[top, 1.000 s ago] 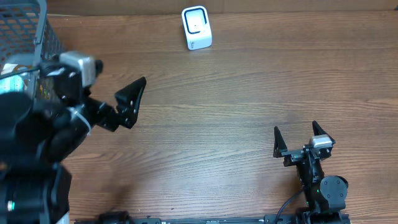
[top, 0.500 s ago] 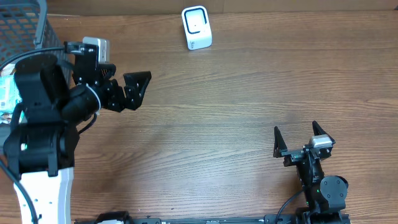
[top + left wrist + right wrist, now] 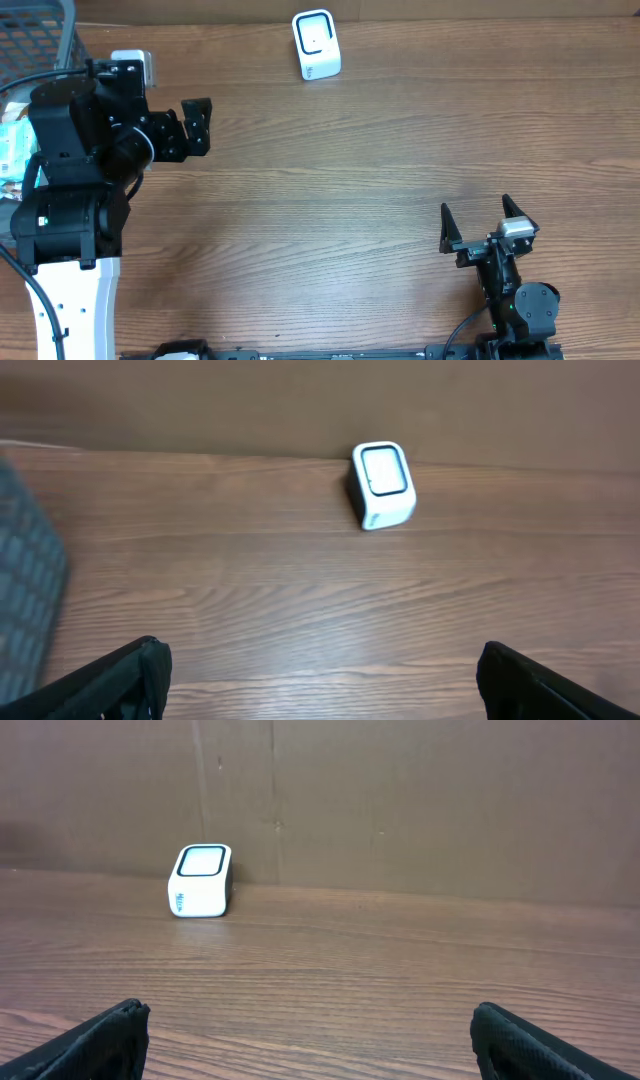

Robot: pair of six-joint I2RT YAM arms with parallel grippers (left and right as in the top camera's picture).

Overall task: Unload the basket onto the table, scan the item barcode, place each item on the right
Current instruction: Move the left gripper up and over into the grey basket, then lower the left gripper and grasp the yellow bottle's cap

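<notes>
The white scanner (image 3: pixel 316 45) with its dark window stands at the back of the table, and also shows in the left wrist view (image 3: pixel 383 485) and the right wrist view (image 3: pixel 202 880). A pale packaged item (image 3: pixel 9 150) peeks out at the far left, mostly hidden behind the left arm; no barcode shows. My left gripper (image 3: pixel 197 127) hangs open and empty above the wood, left of the scanner, its jaws wide apart (image 3: pixel 322 672). My right gripper (image 3: pixel 476 208) rests open and empty near the front right (image 3: pixel 310 1020).
A grey wire basket (image 3: pixel 40 40) fills the back left corner and appears as a blurred grey edge in the left wrist view (image 3: pixel 25 600). A brown wall (image 3: pixel 400 800) runs behind the scanner. Bare wooden tabletop (image 3: pixel 350 200) lies between the two arms.
The left arm has swung, carrying its open gripper down and to the left and turning it toward the back of the table. The right arm has not moved.
</notes>
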